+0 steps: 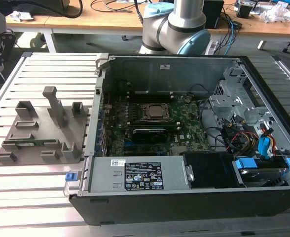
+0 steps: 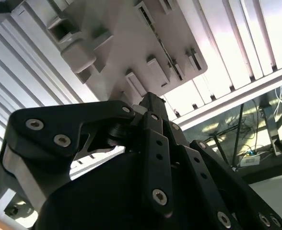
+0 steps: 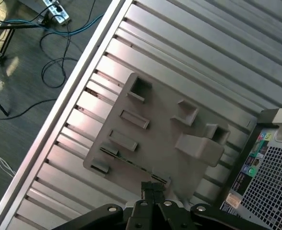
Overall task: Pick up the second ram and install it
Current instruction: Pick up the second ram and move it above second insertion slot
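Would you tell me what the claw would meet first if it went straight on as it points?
Probably the grey tray, by the slim memory stick lying in it: in the first wrist view the claw aims at that spot. Depth is unclear, so it could be either.

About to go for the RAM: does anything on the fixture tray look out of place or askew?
Nothing stands out. The second ram lies straight in its slot on the grey tray, which sits flat on the slatted table.

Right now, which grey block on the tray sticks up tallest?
The slim post in the middle of the grey tray; the other blocks are short and squat.
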